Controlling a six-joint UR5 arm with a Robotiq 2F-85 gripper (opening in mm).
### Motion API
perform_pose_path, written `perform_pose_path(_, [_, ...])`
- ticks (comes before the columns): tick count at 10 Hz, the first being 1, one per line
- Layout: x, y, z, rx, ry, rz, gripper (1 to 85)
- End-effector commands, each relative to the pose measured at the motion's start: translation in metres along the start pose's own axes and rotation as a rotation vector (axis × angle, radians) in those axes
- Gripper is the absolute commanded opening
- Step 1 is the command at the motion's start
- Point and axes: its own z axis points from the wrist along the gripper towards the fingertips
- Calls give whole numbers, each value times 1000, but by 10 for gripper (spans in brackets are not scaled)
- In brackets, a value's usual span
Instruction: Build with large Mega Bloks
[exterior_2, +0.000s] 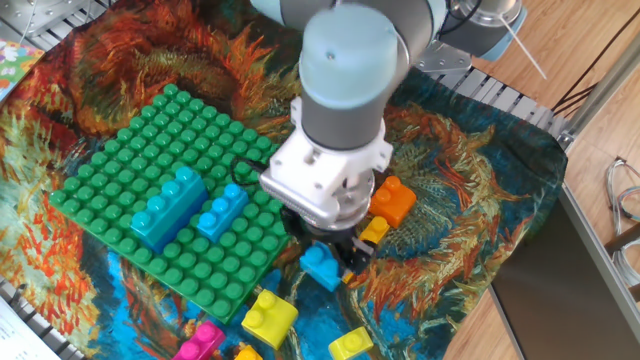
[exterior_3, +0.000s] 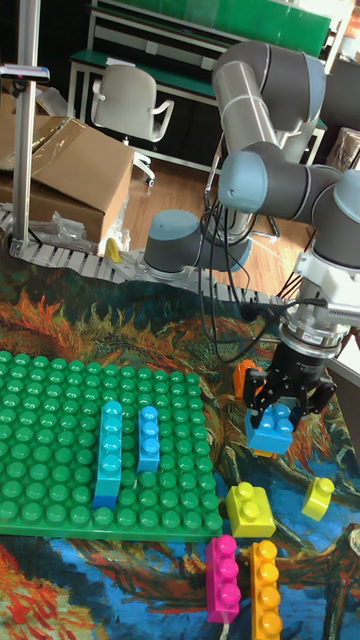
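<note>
Studded plate (exterior_3: 60, 470): left of the gripper (exterior_3: 288, 402).
On plate: two long bricks (exterior_3: 108, 450) side by side.
Loose bricks (exterior_3: 250, 510): before the plate's right corner.

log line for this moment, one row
phase: carry | gripper: shut on blue block | block: off cloth, beside green plate | plate: two blue stacks

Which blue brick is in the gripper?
The small square blue brick, held off the mat between the gripper's fingers. The two long light-blue bricks sit studded on the green baseplate.
</note>
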Motion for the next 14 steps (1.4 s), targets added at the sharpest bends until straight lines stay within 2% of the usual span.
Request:
perform_pose_path(1, [-3, -10, -6, 5, -15, -57, 13])
perform_pose_path(3, [0, -54, -3, 1, -9, -145, 13])
perform_pose_path(4, [2, -68, 1, -24, -16, -173, 13])
perform_pose_path(6, [-2, -66, 3, -37, -44, -135, 13])
perform_pose_path(7, [-4, -73, 3, -11, -50, -79, 13])
perform_pose_path(8, [-4, -84, 3, 31, -49, -8, 13])
perform_pose_path(9, [-4, -89, 3, 48, -47, 16, 13])
perform_pose_path(10, [-6, -96, 0, 41, -42, -9, 13])
perform_pose_path(12, [-9, -132, -1, 26, -28, -85, 13])
perform_pose_path(13, [-12, -141, 2, 4, -32, -110, 13])
perform_pose_path(14, [-11, -139, 5, -17, -38, -110, 13])
